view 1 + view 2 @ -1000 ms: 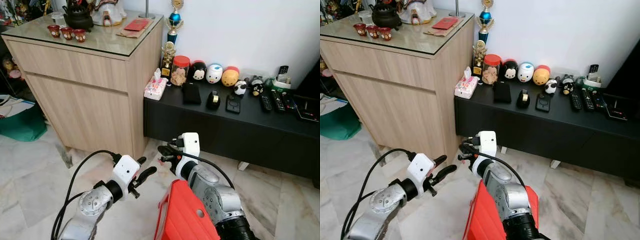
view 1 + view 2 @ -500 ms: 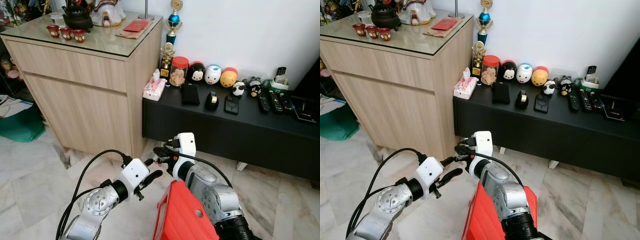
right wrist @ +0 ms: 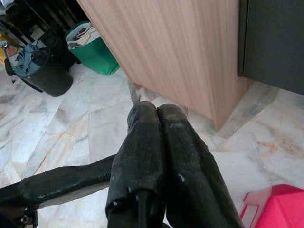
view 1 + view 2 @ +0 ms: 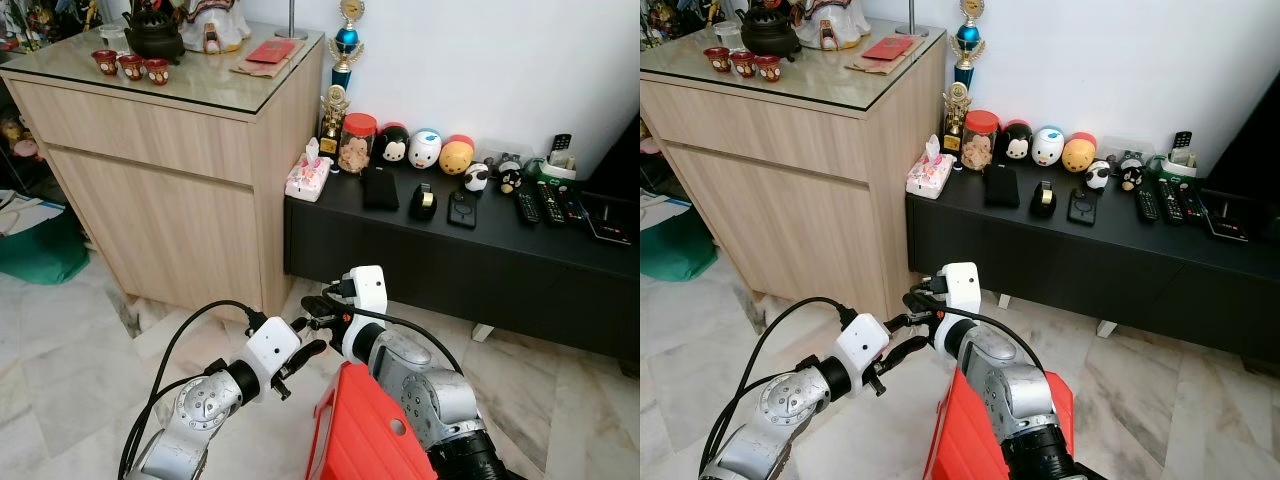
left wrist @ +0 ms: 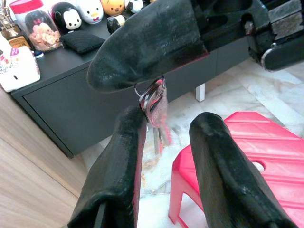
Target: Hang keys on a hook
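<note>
The right gripper (image 4: 318, 316), fingers pressed together on the keys (image 5: 153, 102), offers them to the open-fingered left gripper (image 5: 164, 156), which I judge should next close on them

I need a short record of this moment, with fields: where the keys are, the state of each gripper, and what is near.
keys: silver keys on a ring, hanging under the right gripper's fingertips
right gripper: shut, apparently pinching the key ring
left gripper: open, one finger on each side of the keys, tip to tip with the right gripper
below the grippers: red plastic stool on a marble floor
beyond: light wooden cabinet and low black cabinet
</note>
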Tool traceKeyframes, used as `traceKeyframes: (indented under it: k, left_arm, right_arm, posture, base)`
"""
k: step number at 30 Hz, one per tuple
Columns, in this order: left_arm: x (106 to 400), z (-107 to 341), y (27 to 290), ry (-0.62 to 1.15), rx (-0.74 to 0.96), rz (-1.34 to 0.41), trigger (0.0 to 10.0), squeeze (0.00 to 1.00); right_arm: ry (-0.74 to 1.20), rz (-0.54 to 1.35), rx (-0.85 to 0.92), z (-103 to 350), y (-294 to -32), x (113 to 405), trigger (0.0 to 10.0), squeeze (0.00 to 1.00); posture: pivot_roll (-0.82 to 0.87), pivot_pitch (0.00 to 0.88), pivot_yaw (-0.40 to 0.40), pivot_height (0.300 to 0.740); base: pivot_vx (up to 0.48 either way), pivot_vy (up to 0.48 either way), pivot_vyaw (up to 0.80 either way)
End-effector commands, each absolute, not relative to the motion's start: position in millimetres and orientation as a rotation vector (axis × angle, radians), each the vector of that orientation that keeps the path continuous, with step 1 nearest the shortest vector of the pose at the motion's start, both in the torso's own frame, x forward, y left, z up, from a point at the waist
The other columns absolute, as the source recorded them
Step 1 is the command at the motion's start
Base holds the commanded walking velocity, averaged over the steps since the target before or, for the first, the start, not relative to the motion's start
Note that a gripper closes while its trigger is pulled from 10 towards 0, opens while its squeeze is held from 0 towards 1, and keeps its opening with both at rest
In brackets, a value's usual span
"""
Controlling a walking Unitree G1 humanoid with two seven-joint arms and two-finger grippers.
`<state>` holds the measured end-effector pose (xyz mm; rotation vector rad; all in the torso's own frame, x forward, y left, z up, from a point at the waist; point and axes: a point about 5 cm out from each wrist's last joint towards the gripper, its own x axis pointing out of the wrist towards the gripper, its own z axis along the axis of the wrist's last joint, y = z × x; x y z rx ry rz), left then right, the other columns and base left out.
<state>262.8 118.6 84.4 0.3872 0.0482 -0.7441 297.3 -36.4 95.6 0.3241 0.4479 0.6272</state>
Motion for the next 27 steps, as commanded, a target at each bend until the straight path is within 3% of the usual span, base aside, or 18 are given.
traceKeyframes:
  k: [1,27]
  left_arm:
    - [264,85,116,0.038,0.389,-0.756,10.0,0.00]
    - [268,85,141,0.054,0.408,-0.678,10.0,0.00]
  right_arm:
    - [0.431,0.641,0.331,100,-35,295,10.0,0.00]
    - [0.442,0.660,0.306,98,-35,294,10.0,0.00]
  posture:
    - [0.09,0.000,-0.125,0.740]
    - [0.10,0.000,-0.132,0.740]
  base:
    - [0.000,0.000,0.00]
    - [0.000,0.000,0.00]
